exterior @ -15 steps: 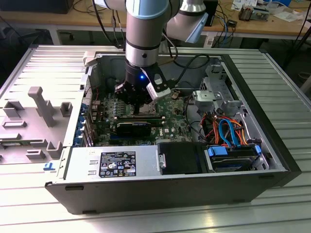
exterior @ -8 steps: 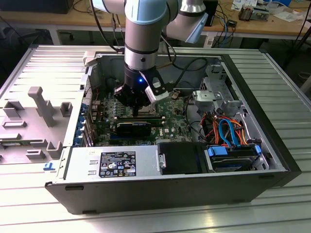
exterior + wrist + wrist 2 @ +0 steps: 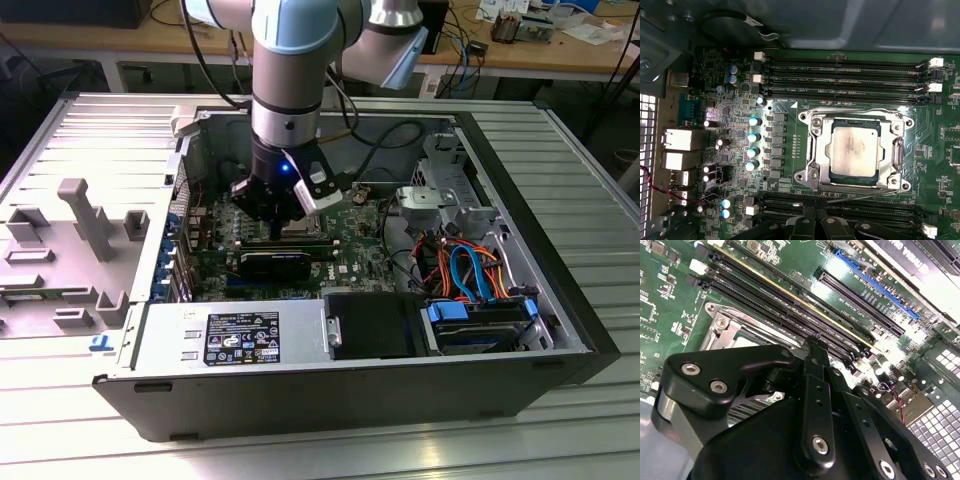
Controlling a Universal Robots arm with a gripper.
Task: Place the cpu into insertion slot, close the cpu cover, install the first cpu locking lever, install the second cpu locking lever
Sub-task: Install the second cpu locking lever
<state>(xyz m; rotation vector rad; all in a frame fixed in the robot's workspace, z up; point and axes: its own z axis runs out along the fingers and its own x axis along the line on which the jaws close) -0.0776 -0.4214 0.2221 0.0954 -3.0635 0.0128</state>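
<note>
The cpu [image 3: 854, 150], a dull silver square, lies in the insertion slot [image 3: 807, 176] on the green motherboard. The cpu cover [image 3: 898, 156] is folded down flat over it, and the chip shows through its window. One thin wire locking lever [image 3: 865, 196] runs slightly slanted along the socket side nearest my gripper. Another lever [image 3: 855, 111] lies along the side by the memory slots. My gripper [image 3: 817, 221] is shut and hovers just beside the socket with nothing seen held. It shows low over the board inside the case in the exterior view [image 3: 283, 228], and the second wrist view has its tip [image 3: 812, 342] over the socket's edge [image 3: 722, 325].
Long black memory slots [image 3: 845, 80] flank the socket on both sides. A row of capacitors [image 3: 754, 136] stands beside it. The open case holds a silver power supply [image 3: 240, 335], drive bays with blue and orange cables [image 3: 470, 275], and a metal bracket [image 3: 440, 195].
</note>
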